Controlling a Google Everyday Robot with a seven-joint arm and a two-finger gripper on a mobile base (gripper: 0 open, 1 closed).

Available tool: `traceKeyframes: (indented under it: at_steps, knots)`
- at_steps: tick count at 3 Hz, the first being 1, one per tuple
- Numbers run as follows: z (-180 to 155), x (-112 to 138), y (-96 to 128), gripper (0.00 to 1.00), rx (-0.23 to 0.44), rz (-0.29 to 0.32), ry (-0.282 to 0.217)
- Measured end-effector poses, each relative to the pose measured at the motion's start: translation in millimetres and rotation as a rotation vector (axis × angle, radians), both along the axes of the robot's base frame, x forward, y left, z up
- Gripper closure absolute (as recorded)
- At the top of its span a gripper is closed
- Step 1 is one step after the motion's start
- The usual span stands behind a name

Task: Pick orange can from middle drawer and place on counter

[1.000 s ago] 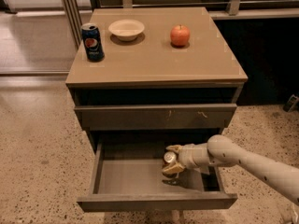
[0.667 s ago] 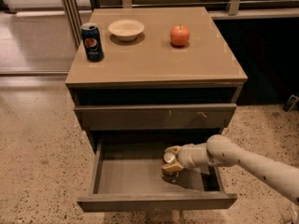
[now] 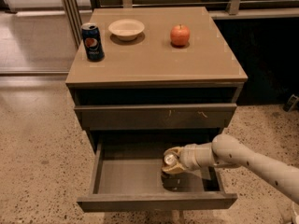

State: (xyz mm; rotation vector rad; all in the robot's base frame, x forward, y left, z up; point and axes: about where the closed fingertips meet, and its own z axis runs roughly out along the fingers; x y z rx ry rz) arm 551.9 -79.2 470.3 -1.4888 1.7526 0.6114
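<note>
Gripper is seemingly being pinched around the orange can, standing upright, lid up, toward the right of the open middle drawer; the surface is lying above and behind, well apart.

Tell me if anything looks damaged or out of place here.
Only small pale scratches on the closed drawer front above the middle drawer. The gripper is inside that open drawer, holding the orange can upright.
</note>
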Motion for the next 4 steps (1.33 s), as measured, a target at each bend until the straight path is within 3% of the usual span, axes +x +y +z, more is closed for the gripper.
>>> traceKeyframes:
  at_steps: [1,2,3,4]
  knots:
    - [59,-20,8,1.00,0.024,0.045,-0.016]
    - [127,-29,8,1.00,-0.006,0.050,-0.014]
    - [202,-30,5,1.00,-0.086,0.018,-0.015]
    - [246,-32,6,1.00,-0.131,0.003,-0.062]
